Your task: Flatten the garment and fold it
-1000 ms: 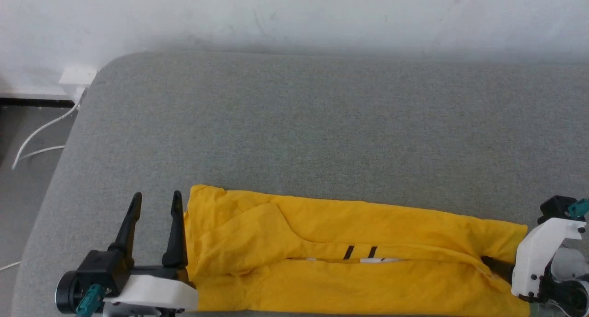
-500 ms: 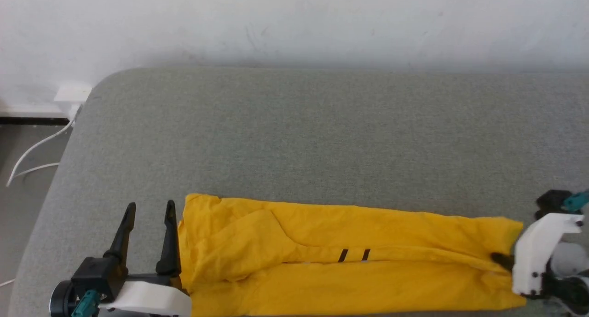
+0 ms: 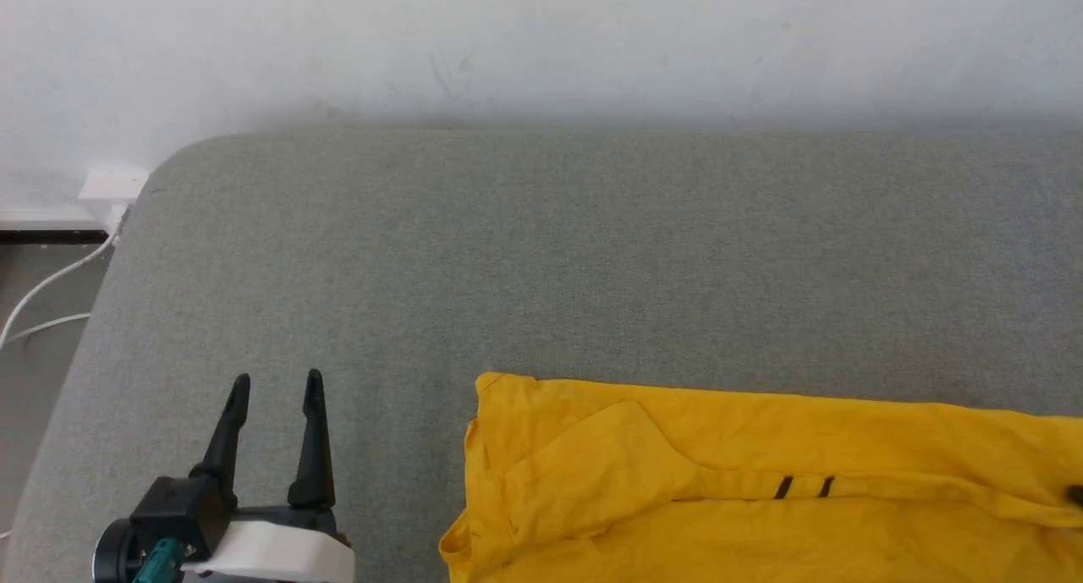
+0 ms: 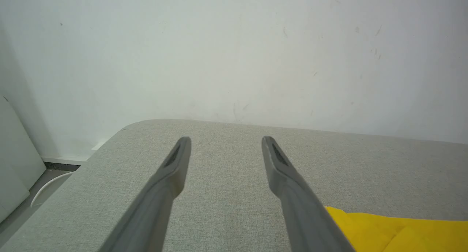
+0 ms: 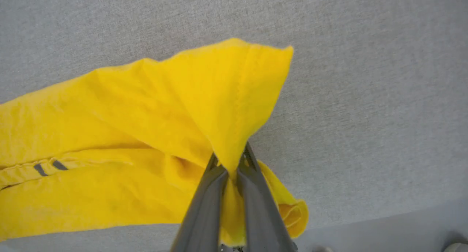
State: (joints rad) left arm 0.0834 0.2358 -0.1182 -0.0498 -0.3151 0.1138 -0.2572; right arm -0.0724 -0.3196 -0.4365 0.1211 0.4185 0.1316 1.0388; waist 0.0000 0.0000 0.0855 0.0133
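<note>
The bright yellow T-shirt (image 3: 761, 473) lies folded into a long band along the near edge of the grey cushion (image 3: 592, 253), with two short black marks showing at its fold line. Its left end sits well to the right of my left gripper (image 3: 277, 378), which stands open and empty over bare cushion. In the left wrist view that gripper (image 4: 226, 139) points at the wall, with a corner of the T-shirt (image 4: 395, 233) at the lower right. My right gripper (image 5: 230, 160) is shut on the T-shirt's (image 5: 146, 109) right end, lifting the cloth into a peak.
A white wall (image 3: 508, 41) runs behind the cushion. The cushion's rounded left corner drops to a dark floor where a white cable (image 3: 42, 287) trails from a wall socket (image 3: 110, 185). Bare cushion lies beyond the shirt and to its left.
The T-shirt has slid to the right across the cushion, away from my left gripper. My right gripper has gone off the head view's right edge. The left gripper kept its place.
</note>
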